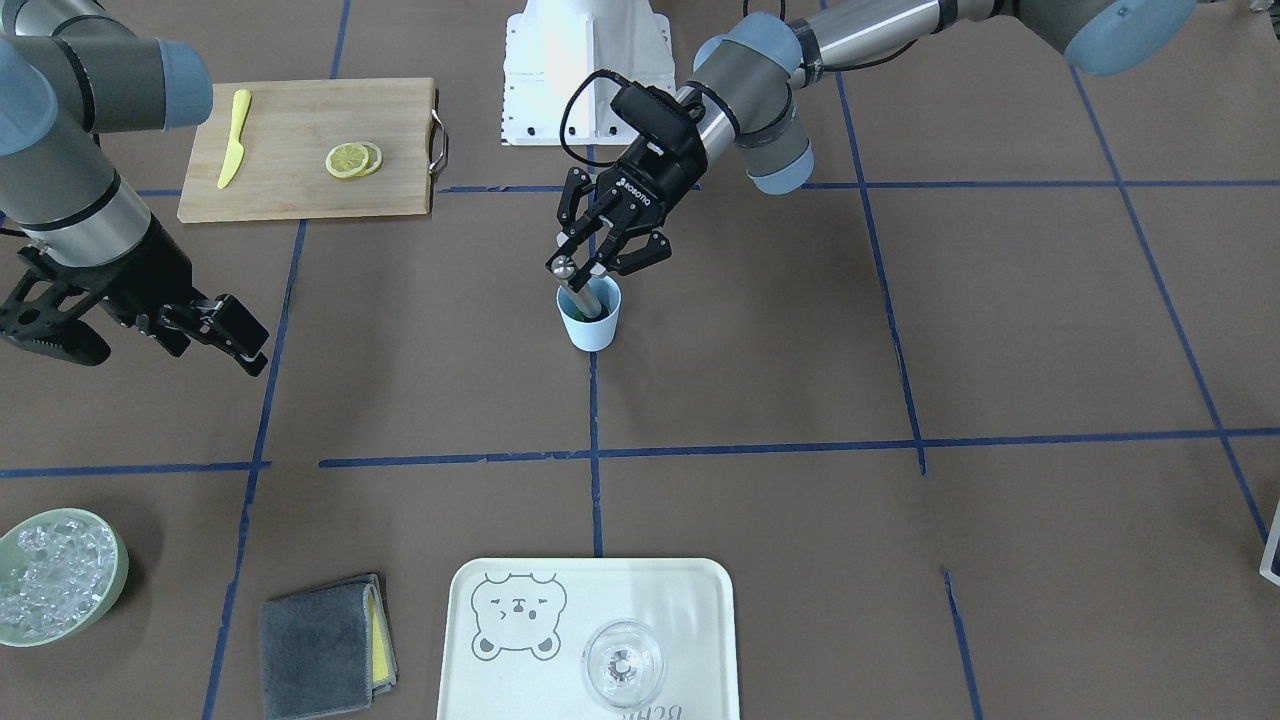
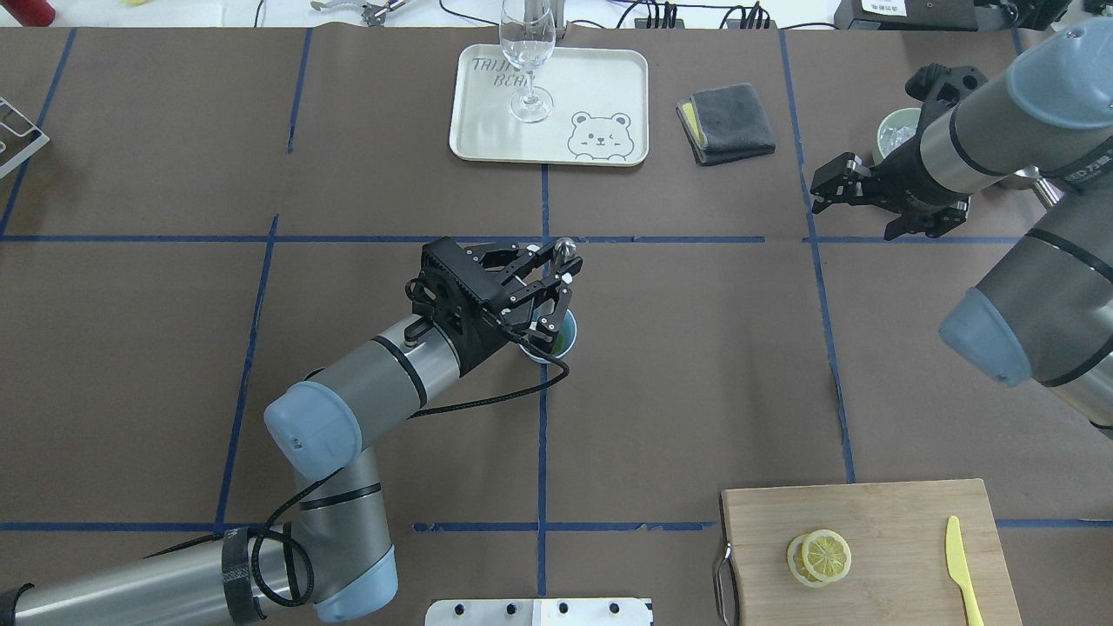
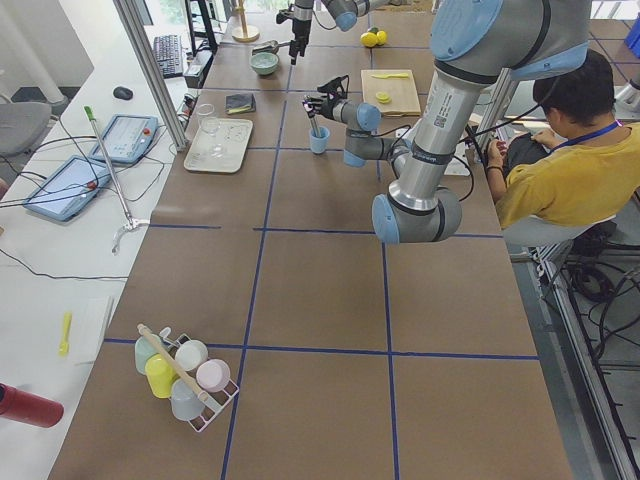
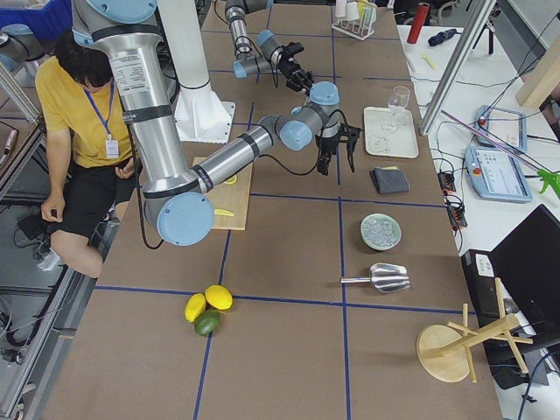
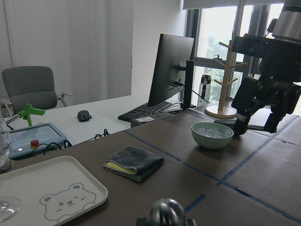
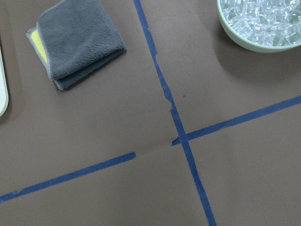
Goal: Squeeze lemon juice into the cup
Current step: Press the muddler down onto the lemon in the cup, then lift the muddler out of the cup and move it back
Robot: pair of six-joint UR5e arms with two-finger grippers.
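Observation:
The light-blue cup (image 1: 592, 328) stands near the table's middle, and something green shows inside it (image 2: 565, 334). My left gripper (image 1: 598, 258) is right above the cup, shut on a metal rod (image 1: 582, 297) with a round knob. The rod's lower end is down inside the cup. The knob also shows at the bottom of the left wrist view (image 5: 164, 213). The two lemon slices are in view. My right gripper (image 1: 150, 345) hangs open and empty, far off to the side, above bare table.
A wooden cutting board (image 1: 300, 110) holds a pair of overlapping lemon slices (image 1: 353, 159) and a yellow plastic knife (image 1: 233, 140). A cream tray (image 1: 690, 600) holds a clear glass (image 1: 622, 663). A folded grey cloth (image 1: 325, 645) and a pale green bowl of ice (image 1: 55, 590) are on the far side of the table.

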